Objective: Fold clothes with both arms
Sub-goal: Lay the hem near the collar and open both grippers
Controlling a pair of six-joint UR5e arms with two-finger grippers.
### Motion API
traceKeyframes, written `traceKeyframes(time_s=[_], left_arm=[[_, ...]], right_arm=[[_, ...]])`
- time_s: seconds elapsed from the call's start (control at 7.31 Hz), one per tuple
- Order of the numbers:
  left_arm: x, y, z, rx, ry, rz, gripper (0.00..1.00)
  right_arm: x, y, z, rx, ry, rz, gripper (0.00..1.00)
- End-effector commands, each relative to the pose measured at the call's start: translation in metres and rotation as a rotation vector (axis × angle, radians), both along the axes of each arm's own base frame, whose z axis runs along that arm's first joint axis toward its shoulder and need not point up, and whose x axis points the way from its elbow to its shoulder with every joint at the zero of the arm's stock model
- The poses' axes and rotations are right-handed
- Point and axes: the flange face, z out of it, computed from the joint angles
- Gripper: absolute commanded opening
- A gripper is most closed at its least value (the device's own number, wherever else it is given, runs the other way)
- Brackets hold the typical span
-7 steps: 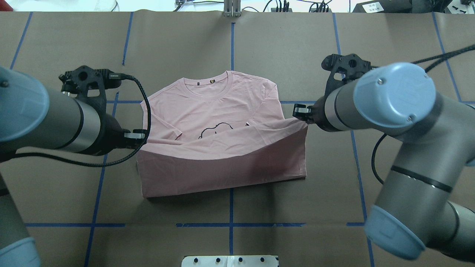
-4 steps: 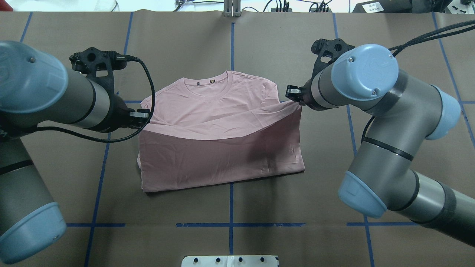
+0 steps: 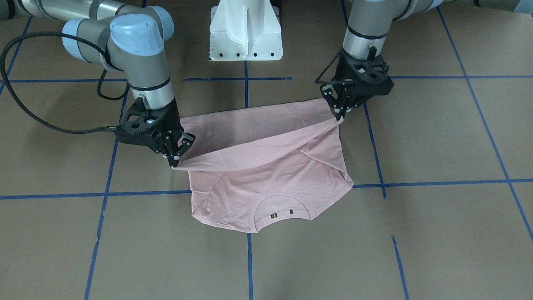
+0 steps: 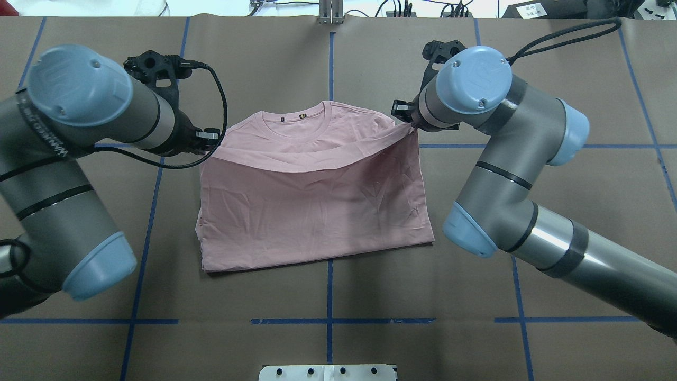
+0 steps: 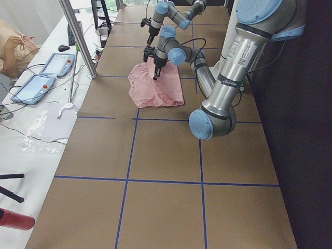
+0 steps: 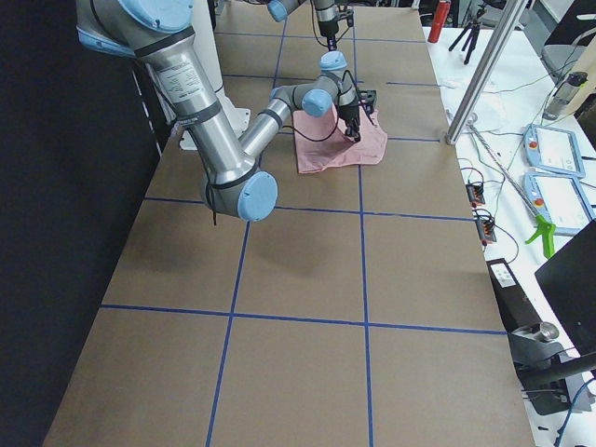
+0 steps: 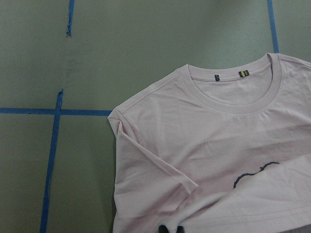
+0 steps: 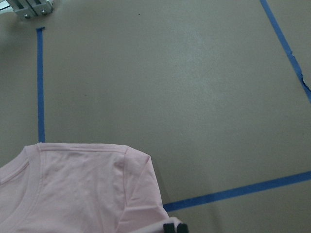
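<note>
The pale pink T-shirt lies on the brown table, its ribbed collar at the far side. My left gripper is shut on the hem's left corner. My right gripper is shut on the hem's right corner. Both hold the hem a little above the shirt's shoulders, so the plain reverse is folded over the front. In the front-facing view the left gripper and the right gripper hold the sagging hem over the shirt. A bit of the Snoopy outline shows in the left wrist view.
Blue tape lines cross the brown table cover. The white pedestal base stands at the robot's side. A metal bracket sits at the far edge. Tablets and cables lie on the operators' bench.
Both grippers have carried the hem away from the robot, toward the collar. The folded layer now covers the Snoopy drawing in the overhead view and reaches close to the shoulders.
</note>
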Motion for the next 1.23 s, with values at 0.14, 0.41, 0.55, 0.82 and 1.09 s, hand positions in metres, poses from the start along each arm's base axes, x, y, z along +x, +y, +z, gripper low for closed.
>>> traceKeyframes(time_s=[0.14, 0.41, 0.55, 0.82, 1.09], left_arm=[[0.033, -0.058, 0.075, 0.038, -0.038, -0.022, 0.00], [0.047, -0.073, 0.108, 0.042, -0.048, -0.032, 0.00], [0.050, -0.077, 0.119, 0.042, -0.058, -0.037, 0.00], [0.055, -0.083, 0.134, 0.049, -0.071, -0.050, 0.00], [0.050, -0.079, 0.132, 0.095, -0.070, -0.016, 0.99]], right_arm=[[-0.034, -0.031, 0.002, -0.012, -0.001, 0.023, 0.00], [-0.051, -0.047, 0.033, -0.012, 0.012, 0.033, 0.00], [-0.059, -0.054, 0.048, -0.011, 0.016, 0.036, 0.00], [-0.067, -0.061, 0.072, -0.031, 0.044, 0.034, 0.00], [-0.069, -0.063, 0.071, -0.017, 0.058, 0.027, 1.00]])
